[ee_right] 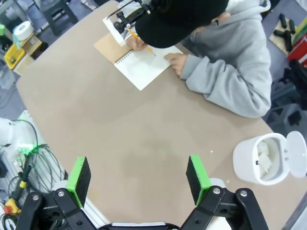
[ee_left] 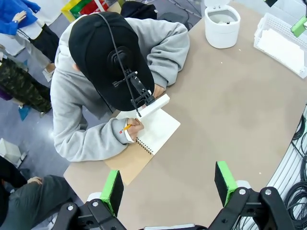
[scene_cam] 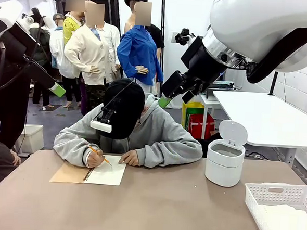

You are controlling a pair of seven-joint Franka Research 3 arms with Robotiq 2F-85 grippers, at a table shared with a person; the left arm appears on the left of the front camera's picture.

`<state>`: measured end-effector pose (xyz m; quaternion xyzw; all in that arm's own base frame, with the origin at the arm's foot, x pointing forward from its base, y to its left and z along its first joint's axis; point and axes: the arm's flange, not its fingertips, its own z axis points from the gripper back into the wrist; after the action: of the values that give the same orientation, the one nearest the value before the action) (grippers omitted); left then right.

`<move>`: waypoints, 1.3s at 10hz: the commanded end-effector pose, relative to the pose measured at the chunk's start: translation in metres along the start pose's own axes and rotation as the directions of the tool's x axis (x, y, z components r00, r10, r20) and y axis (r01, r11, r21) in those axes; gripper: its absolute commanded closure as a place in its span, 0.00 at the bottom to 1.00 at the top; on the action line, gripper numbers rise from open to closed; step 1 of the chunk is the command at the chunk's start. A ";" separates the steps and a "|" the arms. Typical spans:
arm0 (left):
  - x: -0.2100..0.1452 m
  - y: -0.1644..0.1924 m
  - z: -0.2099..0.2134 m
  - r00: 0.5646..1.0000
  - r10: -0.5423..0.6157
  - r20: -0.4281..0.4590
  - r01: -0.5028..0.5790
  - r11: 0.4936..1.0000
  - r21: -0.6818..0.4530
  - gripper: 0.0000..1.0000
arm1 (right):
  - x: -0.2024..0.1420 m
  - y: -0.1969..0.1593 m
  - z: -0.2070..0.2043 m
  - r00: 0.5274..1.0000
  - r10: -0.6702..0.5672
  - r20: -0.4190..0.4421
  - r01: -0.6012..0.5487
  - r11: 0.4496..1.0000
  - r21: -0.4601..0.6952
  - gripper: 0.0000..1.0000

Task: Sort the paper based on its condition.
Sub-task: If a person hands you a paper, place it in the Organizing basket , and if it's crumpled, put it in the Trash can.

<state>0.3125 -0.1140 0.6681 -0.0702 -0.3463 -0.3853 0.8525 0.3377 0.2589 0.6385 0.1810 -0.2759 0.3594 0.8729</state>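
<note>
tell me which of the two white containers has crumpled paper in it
The round bin with its lid flipped open: crumpled wads lie inside. The slotted rectangular basket holds flat sheets.

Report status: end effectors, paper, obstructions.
Left end effector open, empty; right end effector open, empty. Crumpled white paper wads in round white lidded bin; flat white sheets in white plastic basket. Person writing in brown-covered spiral notebook at far edge.

Both arms aloft, left hand [ee_left: 169, 181] and right hand [ee_right: 138, 171] wide open, empty.
</note>
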 end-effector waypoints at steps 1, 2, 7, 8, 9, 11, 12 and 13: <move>-0.001 0.001 0.000 1.000 -0.006 -0.005 0.006 1.000 0.008 0.00 | -0.001 0.000 0.000 1.000 -0.003 -0.011 0.003 1.000 0.007 0.00; -0.001 0.001 0.000 1.000 -0.006 -0.005 0.006 1.000 0.008 0.00 | -0.001 0.000 0.000 1.000 -0.003 -0.011 0.003 1.000 0.007 0.00; 0.000 0.000 0.000 1.000 0.001 -0.001 -0.001 1.000 0.003 0.00 | 0.000 0.000 0.000 1.000 0.000 -0.003 0.000 1.000 0.001 0.00; -0.002 0.000 0.002 1.000 0.025 -0.011 -0.025 1.000 0.006 0.00 | 0.000 0.003 0.002 1.000 -0.022 -0.008 0.022 1.000 0.012 0.00; -0.004 0.002 0.006 0.999 0.043 -0.018 -0.042 0.999 0.016 0.00 | 0.000 0.006 0.004 0.999 -0.041 -0.015 0.042 0.999 0.023 0.00; -0.008 0.009 0.013 0.998 0.069 0.002 -0.069 0.997 -0.023 0.00 | 0.000 0.008 0.005 0.997 -0.071 -0.007 0.071 0.997 -0.002 0.00; -0.010 0.012 0.014 0.997 0.075 -0.012 -0.075 0.997 -0.026 0.00 | 0.002 0.008 0.009 0.995 -0.096 0.008 0.096 0.995 0.002 0.00; -0.011 0.013 0.014 0.997 0.076 -0.014 -0.076 0.997 -0.026 0.00 | 0.003 0.009 0.013 0.995 -0.097 0.006 0.097 0.995 0.004 0.00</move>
<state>0.3105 -0.0966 0.6711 -0.0825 -0.3406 -0.3643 0.8628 0.3309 0.2583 0.6459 0.1940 -0.2716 0.3272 0.8841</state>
